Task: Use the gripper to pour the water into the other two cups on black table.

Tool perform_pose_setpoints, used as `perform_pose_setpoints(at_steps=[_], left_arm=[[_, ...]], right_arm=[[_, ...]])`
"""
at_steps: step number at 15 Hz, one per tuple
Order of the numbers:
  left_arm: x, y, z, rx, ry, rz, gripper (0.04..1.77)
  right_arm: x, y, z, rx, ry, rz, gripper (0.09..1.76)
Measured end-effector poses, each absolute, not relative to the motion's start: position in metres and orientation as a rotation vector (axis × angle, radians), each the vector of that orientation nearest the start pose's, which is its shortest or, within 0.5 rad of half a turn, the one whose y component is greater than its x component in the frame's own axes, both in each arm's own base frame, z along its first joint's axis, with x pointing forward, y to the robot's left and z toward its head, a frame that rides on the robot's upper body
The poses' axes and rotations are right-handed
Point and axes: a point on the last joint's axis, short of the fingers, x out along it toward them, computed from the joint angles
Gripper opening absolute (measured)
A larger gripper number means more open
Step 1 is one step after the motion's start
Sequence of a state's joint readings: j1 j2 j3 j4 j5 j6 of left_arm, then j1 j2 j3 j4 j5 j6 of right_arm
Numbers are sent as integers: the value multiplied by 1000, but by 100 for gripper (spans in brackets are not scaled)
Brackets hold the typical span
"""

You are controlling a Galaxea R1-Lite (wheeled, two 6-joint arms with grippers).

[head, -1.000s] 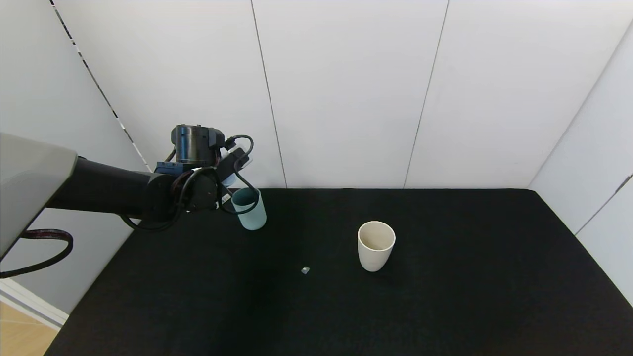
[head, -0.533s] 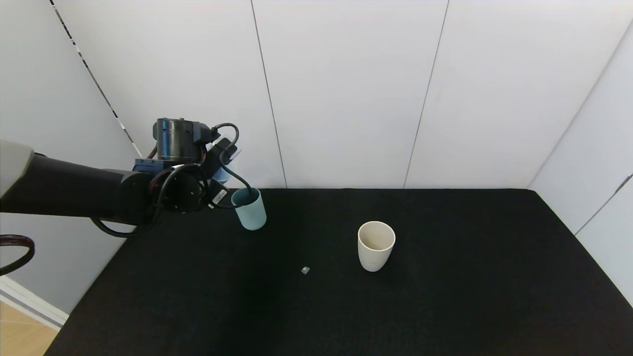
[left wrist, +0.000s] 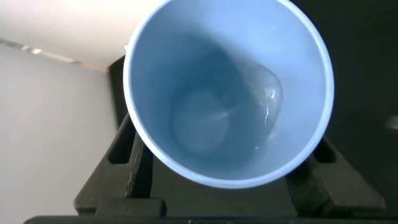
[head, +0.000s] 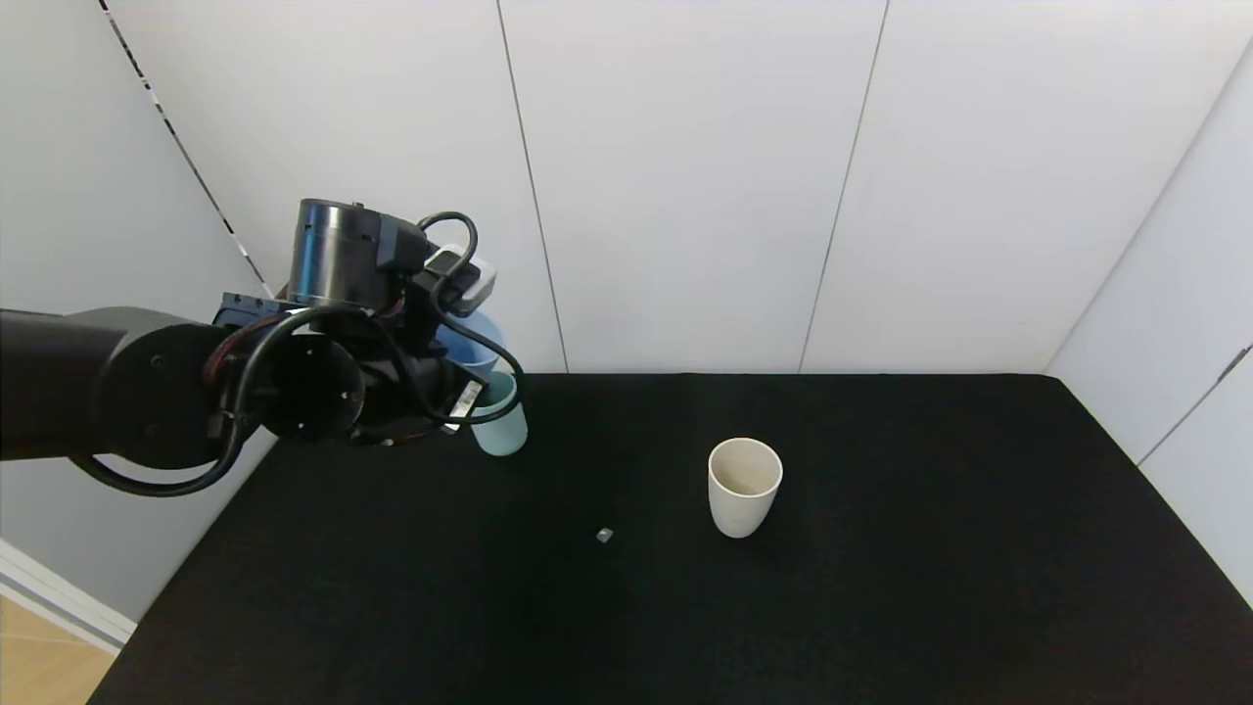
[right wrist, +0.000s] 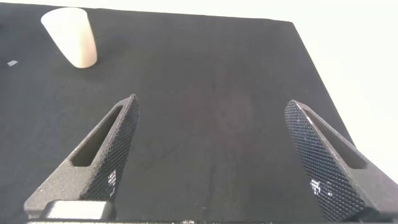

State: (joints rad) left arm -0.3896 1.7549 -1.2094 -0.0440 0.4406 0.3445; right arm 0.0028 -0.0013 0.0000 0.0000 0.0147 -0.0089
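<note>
The black table [head: 881, 587] fills the lower half of the head view, backed by white wall panels [head: 685, 176]. At the left of that frame the left gripper [head: 460, 343] hangs above the table's far left corner, its jaws closed on a light blue cup [left wrist: 227, 93] that is raised and tilted; in the left wrist view a little water [left wrist: 264, 99] lies pooled against the cup's inner wall. Just below it in the head view stands the green cup [head: 501, 426], upright on the table, partly hidden by the arm's cables. The beige cup [head: 744, 485] stands upright near the middle of the frame, well apart from the green one. A tiny grey speck [head: 604, 535] lies lower left of the beige cup. The right gripper [right wrist: 211, 155] shows only in its wrist view, jaws spread wide above bare table, the beige cup at the upper left of that frame.
</note>
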Motion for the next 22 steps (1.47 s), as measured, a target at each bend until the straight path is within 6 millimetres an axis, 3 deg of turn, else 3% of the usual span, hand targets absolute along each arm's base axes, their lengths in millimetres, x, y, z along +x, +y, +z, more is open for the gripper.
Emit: perform_pose_setpoints(at_steps=[3,7,13,22], left_arm=[[294,-147,226,522,429,-120,119],[289,-183,218,540,412,-210,119],[300,-228,196,596,425,-278,119],[321,-277,162,802,423,-262,119]], right_arm=[[-23,0,75,-9,-1,18,171],[-23,0,75,-9,-1,18,171],[-23,0,75,-9,-1,18,171],[-23,0,75,-9,-1,18,171]])
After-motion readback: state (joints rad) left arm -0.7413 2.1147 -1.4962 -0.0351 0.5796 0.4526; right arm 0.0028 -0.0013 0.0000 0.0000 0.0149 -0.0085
